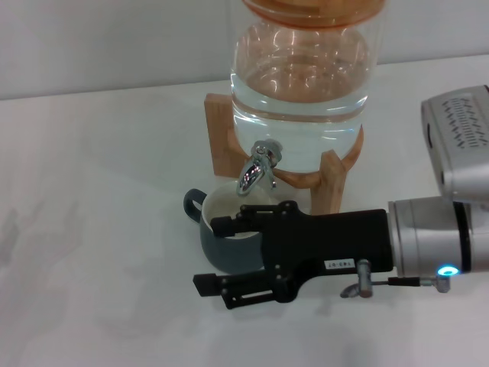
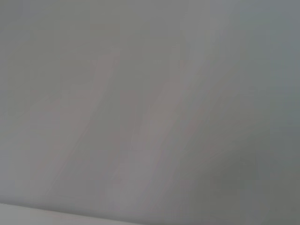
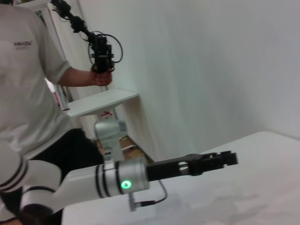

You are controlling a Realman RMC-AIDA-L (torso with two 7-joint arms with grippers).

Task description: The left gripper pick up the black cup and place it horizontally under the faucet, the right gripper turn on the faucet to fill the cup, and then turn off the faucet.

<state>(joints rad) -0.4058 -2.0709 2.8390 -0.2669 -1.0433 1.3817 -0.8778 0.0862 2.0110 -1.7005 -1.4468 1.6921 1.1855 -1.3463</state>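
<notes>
The black cup (image 1: 229,256) stands upright on the white table (image 1: 92,229), its cream inside right under the faucet (image 1: 256,170) of the glass water jar (image 1: 299,92). Its handle points to the left. My right gripper (image 1: 206,254) is open and empty. It lies on its side in front of the cup, one finger across the rim just below the spout, the other low by the cup's base. My left gripper (image 3: 220,159) shows only in the right wrist view, seen side-on on an arm with a green light, held away above the table.
The jar sits on a wooden stand (image 1: 221,134) at the back of the table. In the right wrist view a person in a white T-shirt (image 3: 28,93) holds up a black jointed control arm. The left wrist view shows only a plain pale surface.
</notes>
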